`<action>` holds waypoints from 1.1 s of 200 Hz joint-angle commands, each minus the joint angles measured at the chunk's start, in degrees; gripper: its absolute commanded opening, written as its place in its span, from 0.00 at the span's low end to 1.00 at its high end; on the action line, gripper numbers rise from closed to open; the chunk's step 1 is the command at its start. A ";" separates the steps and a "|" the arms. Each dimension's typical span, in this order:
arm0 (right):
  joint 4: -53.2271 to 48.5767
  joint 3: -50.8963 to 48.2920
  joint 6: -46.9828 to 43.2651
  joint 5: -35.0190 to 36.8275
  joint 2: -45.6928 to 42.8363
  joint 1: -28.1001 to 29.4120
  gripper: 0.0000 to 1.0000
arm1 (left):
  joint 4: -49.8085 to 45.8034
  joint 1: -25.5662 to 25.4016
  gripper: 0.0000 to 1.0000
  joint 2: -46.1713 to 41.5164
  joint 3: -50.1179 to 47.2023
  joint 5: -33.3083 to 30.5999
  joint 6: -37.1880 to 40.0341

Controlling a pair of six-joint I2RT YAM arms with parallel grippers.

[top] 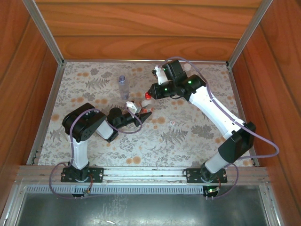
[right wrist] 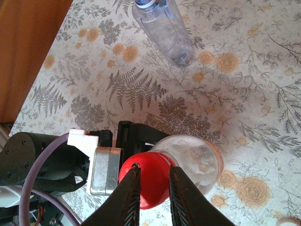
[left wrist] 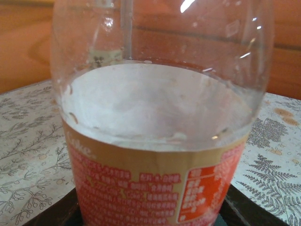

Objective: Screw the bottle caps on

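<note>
The bottle with the red label (left wrist: 160, 188) was held near its lower part by the left tool (top: 134, 114), which was closed on it. The red cap (right wrist: 149, 186) was seen sitting at the top of that bottle. It was at the tips of the two fingers of the right tool (right wrist: 154, 167), which was not closed on the cap but open with only a small gap. A blue bottle (right wrist: 164, 28) was seen standing apart on the bench (top: 188, 136), farther back.

It was judged that the cap was being put on or turned, and that the job was not near done, since the blue bottle had no tool at it.

Some things could go wrong from here. The cap could be set on crooked, so the threads would not be caught and it would be jammed. The cap could be slipped out of the fingers if it were pinched too near its edge. The bottle could be spun inside the left tool if it were not held tight enough. The thin bottle could be squashed if too much push were given from above.
</note>
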 commanded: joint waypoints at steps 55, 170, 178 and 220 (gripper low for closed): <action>-1.20 -2.86 1.09 -2.16 -3.47 -0.17 0.24 | -7.25 0.64 0.51 3.01 -0.17 0.97 -1.64; -1.72 4.43 -0.10 -0.33 1.56 -0.80 0.32 | -6.72 0.62 0.51 3.16 -0.69 1.32 -1.20; -1.63 4.47 -0.18 -0.75 1.85 -0.78 0.31 | -6.72 0.64 0.51 3.15 -0.69 1.24 -1.20; -1.88 3.25 -0.43 -1.96 1.88 -0.80 0.28 | -6.55 0.58 0.51 3.17 -0.78 1.24 -1.33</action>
